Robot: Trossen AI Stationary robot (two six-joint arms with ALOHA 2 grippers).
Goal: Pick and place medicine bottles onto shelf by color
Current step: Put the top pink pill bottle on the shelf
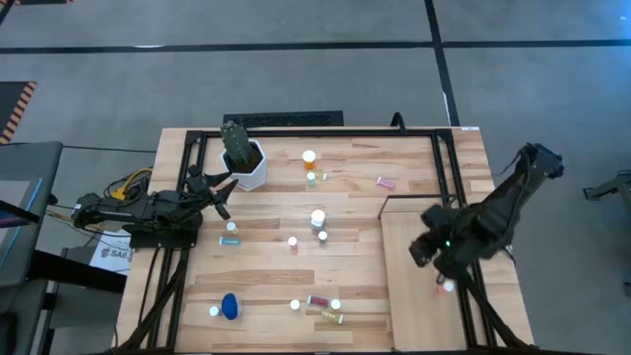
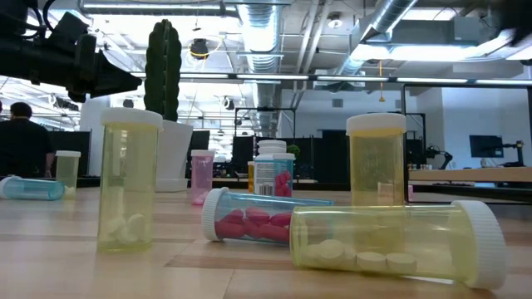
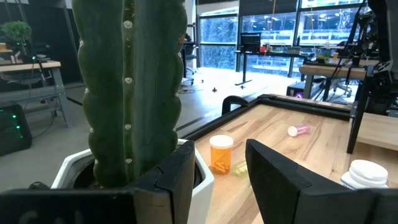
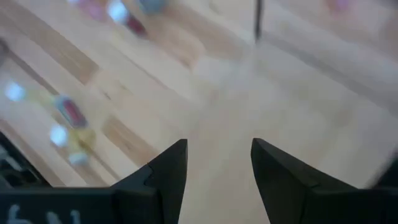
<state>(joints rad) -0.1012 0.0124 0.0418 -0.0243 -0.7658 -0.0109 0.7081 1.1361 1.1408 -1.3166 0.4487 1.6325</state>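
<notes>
Medicine bottles lie scattered on the planked table: an orange one [image 1: 310, 158], a pink one [image 1: 385, 181], white ones [image 1: 317, 219], a blue one [image 1: 230, 307], and a red one [image 1: 317, 300] beside a yellow one [image 1: 331, 317]. The shelf [image 1: 414, 316], a pale panel, lies at the table's right. A small pale bottle [image 1: 449, 286] stands on it under my right arm. My right gripper [image 4: 219, 155] hangs above the shelf [image 4: 280, 99], slanting down, open, nothing between its fingers. My left gripper [image 3: 221, 162] waits open and level at the table's left, beside the cactus.
A white pot with a cactus [image 1: 244, 158] stands at the far left, right in front of my left gripper [image 1: 219, 192]. A dark metal frame [image 1: 444, 138] runs around the table's far and side edges. Bare wood shows between the bottle groups.
</notes>
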